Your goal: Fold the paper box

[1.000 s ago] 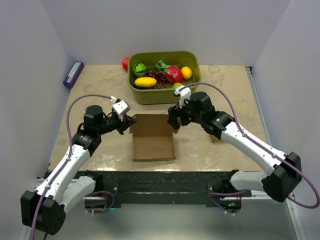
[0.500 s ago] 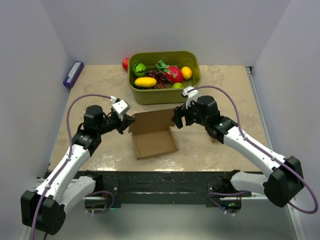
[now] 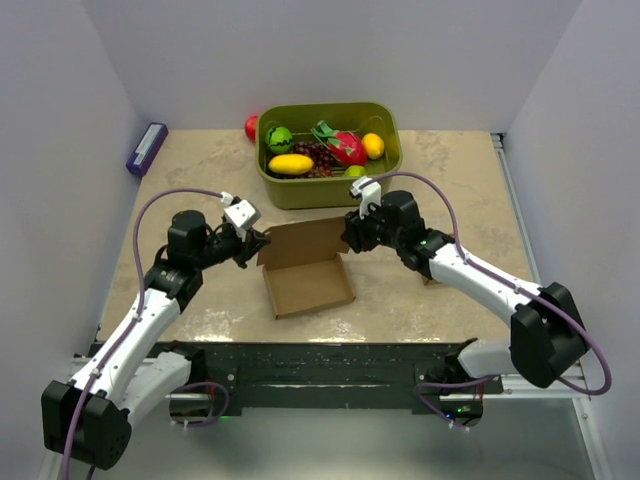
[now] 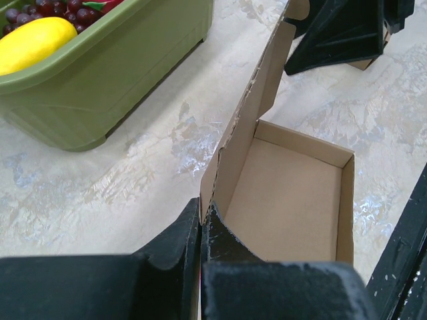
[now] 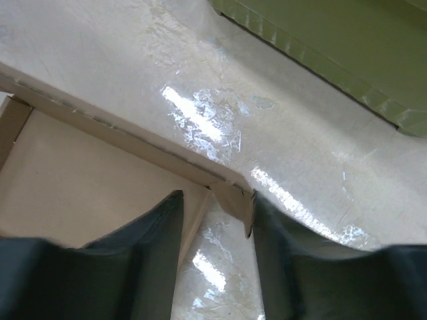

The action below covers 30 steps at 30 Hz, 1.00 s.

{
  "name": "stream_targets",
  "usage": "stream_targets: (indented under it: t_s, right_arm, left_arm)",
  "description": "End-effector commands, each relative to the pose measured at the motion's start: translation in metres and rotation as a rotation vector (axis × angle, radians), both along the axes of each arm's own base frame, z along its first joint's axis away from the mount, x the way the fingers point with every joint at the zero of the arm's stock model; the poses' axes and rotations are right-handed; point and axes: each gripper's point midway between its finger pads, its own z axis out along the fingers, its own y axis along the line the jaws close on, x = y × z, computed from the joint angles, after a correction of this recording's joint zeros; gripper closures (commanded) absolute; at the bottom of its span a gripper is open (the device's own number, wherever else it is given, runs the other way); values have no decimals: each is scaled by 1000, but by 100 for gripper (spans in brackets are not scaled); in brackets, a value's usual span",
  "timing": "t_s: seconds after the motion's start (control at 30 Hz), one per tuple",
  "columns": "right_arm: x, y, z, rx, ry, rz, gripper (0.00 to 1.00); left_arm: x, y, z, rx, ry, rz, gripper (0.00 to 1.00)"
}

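The paper box (image 3: pixel 308 280) sits open-topped on the surface (image 3: pixel 200 185), just on the near side of the green tub (image 3: pixel 325 192) of toy fruit, with its tall rear flap raised on the tub side. The left end effector (image 4: pixel 202 215) is clenched on the left end of that flap, the card pinched between its black fingers. The right end effector (image 5: pixel 213 203) is at the flap's other end, released. Its fingers (image 5: pixel 287 253) stand apart astride a small corner tab (image 5: pixel 232 198), which lies right beside one finger and clear of the other.
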Motion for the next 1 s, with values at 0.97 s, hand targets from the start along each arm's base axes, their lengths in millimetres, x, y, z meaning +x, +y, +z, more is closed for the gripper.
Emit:
stream_targets:
  t_s: [0.97]
  right_arm:
    - [66,-6,74,133,-267,-573,100]
  left_arm:
    - [110,-44,36,-142,-195,469,100]
